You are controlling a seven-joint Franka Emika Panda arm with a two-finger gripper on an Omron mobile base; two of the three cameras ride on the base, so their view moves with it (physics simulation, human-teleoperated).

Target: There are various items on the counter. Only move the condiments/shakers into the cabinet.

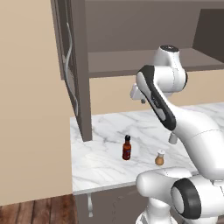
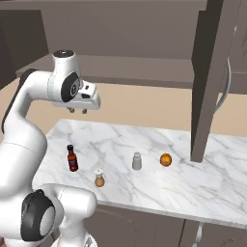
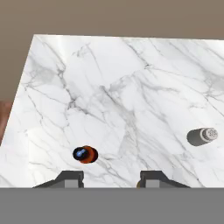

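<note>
My gripper [image 2: 78, 111] hangs well above the back left part of the counter [image 2: 144, 137], open with nothing between its fingers [image 3: 70, 178]. Below it the dark red bottle [image 2: 72, 158] with a black cap stands upright near the counter's left front; the hand view looks down on the bottle's cap [image 3: 85, 154]. The tan shaker [image 2: 99, 178] with a white top stands at the front edge. The grey shaker [image 2: 137, 161] stands mid-counter beside the orange fruit [image 2: 165, 159]. Above, the cabinet [image 1: 131, 61] is open, its shelf bare.
The cabinet door [image 1: 70, 65] with its curved silver handle [image 2: 226, 91] swings out over the counter's end and hangs well above the slab. Behind the counter runs a beige wall [image 1: 113, 94]. A wooden floor [image 1: 35, 210] lies beyond the counter's left end.
</note>
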